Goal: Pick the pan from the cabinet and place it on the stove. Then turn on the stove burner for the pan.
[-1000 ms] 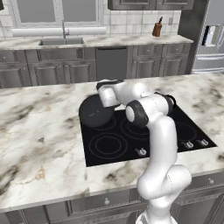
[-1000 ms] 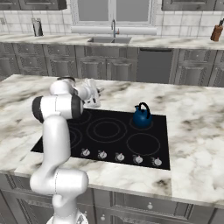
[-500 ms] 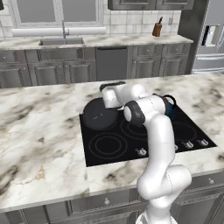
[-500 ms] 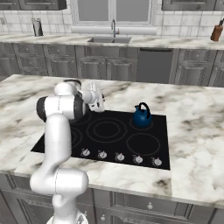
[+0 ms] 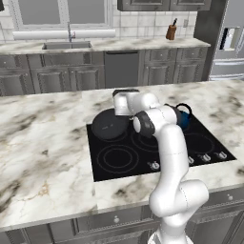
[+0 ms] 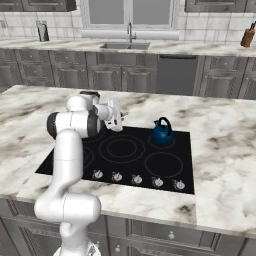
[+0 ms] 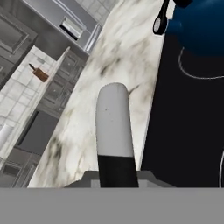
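The black pan [image 5: 110,125] sits low over the stove's [image 5: 113,172] back left stove burner, and whether it touches the glass I cannot tell. My gripper [image 5: 122,102] is shut on its handle at the pan's far right edge. In the hand view the silver-grey handle [image 7: 113,127] sticks up from between the finger tips. From the right base view the gripper [image 6: 116,116] hovers over the stove's [image 6: 185,150] back edge, with the arm hiding the pan. Grey cabinets are in view.
A small blue kettle [image 5: 183,116] stands on the back right burner, close to the right of my hand [image 6: 161,132] [image 7: 199,26]. A row of silver knobs [image 6: 136,179] lines the stove's front edge. Marble counter [image 5: 43,157] surrounds the cooktop.
The gripper has carried the pan slightly right and down over the back left burner, and the pan now lies flatter. The kettle has not moved.
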Motion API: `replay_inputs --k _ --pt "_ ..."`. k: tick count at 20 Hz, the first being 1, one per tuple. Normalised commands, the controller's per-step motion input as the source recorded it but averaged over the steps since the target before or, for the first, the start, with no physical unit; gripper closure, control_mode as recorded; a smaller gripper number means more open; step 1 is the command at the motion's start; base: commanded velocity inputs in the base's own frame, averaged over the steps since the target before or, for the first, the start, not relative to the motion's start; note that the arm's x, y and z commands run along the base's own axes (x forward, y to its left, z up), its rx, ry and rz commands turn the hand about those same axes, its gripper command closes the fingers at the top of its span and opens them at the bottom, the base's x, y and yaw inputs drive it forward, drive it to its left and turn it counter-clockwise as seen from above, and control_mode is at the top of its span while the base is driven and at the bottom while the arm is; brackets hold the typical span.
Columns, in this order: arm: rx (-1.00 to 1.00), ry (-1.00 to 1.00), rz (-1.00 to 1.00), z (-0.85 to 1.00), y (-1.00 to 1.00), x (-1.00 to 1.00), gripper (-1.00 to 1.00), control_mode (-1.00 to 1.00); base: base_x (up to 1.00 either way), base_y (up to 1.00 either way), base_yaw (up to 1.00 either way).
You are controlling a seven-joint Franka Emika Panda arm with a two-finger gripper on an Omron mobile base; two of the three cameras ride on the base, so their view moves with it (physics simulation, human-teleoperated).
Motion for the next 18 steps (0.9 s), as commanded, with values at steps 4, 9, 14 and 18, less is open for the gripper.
replay_inputs --k 4,9,14,18 --pt "-0.01 0.00 -0.11 -0.21 0.24 0.00 1.00 -1.00 0.00 0.00 0.00" --pt "-0.01 0.00 -0.09 -0.16 0.27 0.00 -1.00 -1.00 0.00 0.00 0.00" --pt "0.00 -0.01 -0.07 -0.10 0.12 0.00 -1.00 -1.00 0.00 0.00 0.00" --pt "0.00 -0.02 -0.06 -0.12 0.07 -0.05 -1.00 -1.00 0.00 0.00 0.00"
